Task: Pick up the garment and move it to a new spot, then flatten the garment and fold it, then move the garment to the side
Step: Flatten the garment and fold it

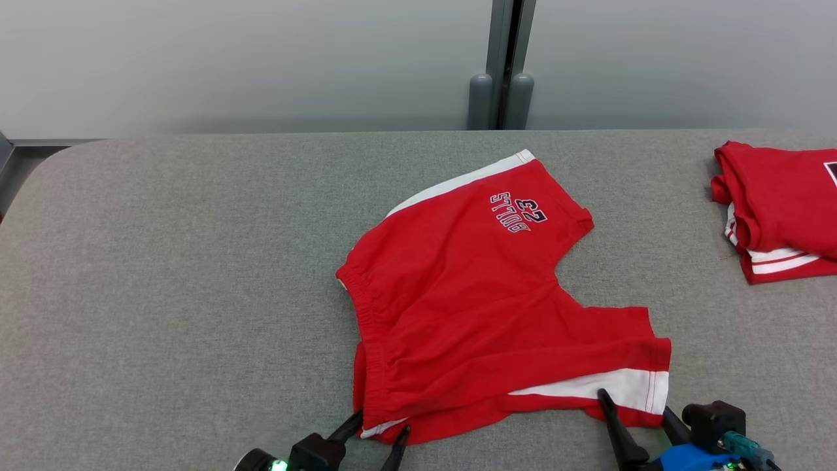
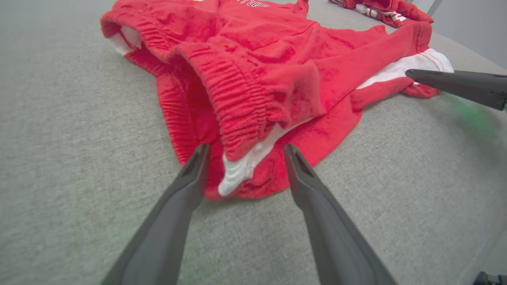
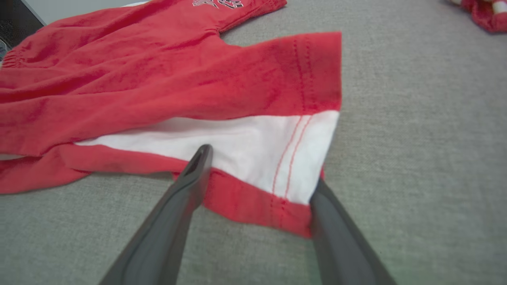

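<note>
left gripper (image 2: pixel 246 147) stands spread around the elastic waistband corner of the red shorts (image 1: pixel 458 294), seen close in the left wrist view. right gripper (image 3: pixel 261 164), also spread, straddles the white-striped leg hem; one fingertip seems tucked behind the cloth. the head view shows the shorts mid grey table (image 1: pixel 163 261), print upside down, and a folded red garment (image 1: pixel 778 209) far right.

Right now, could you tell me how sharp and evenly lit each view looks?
Head view: soft, even light, the shorts sharp, lettering readable. Left wrist view: wide-angle curving of the table, a green glow blurring its right side. Right wrist view: slightly soft, the folded garment at top right out of focus.
</note>
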Robot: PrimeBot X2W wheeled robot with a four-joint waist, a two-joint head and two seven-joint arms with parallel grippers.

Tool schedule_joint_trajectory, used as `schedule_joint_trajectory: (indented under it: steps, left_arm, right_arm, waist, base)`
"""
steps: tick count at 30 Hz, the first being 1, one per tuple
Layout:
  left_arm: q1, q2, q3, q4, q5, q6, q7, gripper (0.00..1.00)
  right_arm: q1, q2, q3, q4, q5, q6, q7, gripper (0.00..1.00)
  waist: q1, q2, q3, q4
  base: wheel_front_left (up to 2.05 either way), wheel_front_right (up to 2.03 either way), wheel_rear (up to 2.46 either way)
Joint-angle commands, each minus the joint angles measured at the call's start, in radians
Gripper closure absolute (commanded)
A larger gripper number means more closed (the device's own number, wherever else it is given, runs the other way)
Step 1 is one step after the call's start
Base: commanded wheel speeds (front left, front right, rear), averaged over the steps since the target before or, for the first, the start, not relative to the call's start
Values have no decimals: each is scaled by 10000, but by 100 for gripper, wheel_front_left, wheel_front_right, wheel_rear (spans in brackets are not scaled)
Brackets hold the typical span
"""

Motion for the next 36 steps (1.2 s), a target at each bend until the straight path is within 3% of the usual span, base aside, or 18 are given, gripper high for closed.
schedule_joint_trajectory:
  steps: [1,10,11,13,14,27,36]
  left_arm:
    - [-273,-13,-121,100,-75,-9,-42,0]
    - [-997,-135,-877,540,-409,-10,-42,0]
    - [-1088,-135,-927,557,-450,-10,-42,16]
    - [-1241,-133,-945,519,-540,-10,-42,82]
    - [-1250,-114,-922,457,-587,-10,-42,100]
    - [-560,424,-193,-1749,-678,-9,-42,100]
    - [-1907,956,236,-2740,-1148,-9,-40,100]
  right_arm:
    - [-180,-32,105,92,101,1,-63,0]
    - [-783,-115,698,364,484,1,-150,0]
    - [-849,-123,753,394,508,1,-155,0]
    - [-966,-142,859,428,592,1,-159,100]
    - [-1018,-161,848,355,628,1,-162,100]
    - [15,-517,205,-1876,561,1,-164,100]
    - [-1304,-1079,642,-3106,558,1,-162,100]
  waist:
    - [-1,0,17,2]
    - [-1,0,194,-55]
    - [-1,0,213,-60]
    - [-1,0,234,-64]
    - [-1,0,237,-62]
    - [-1,0,148,66]
    - [-1,0,496,-150]
  base:
    - [0,0,0]
    - [0,0,0]
    - [0,0,0]
    - [0,0,0]
    - [0,0,0]
    - [0,0,0]
    - [0,0,0]
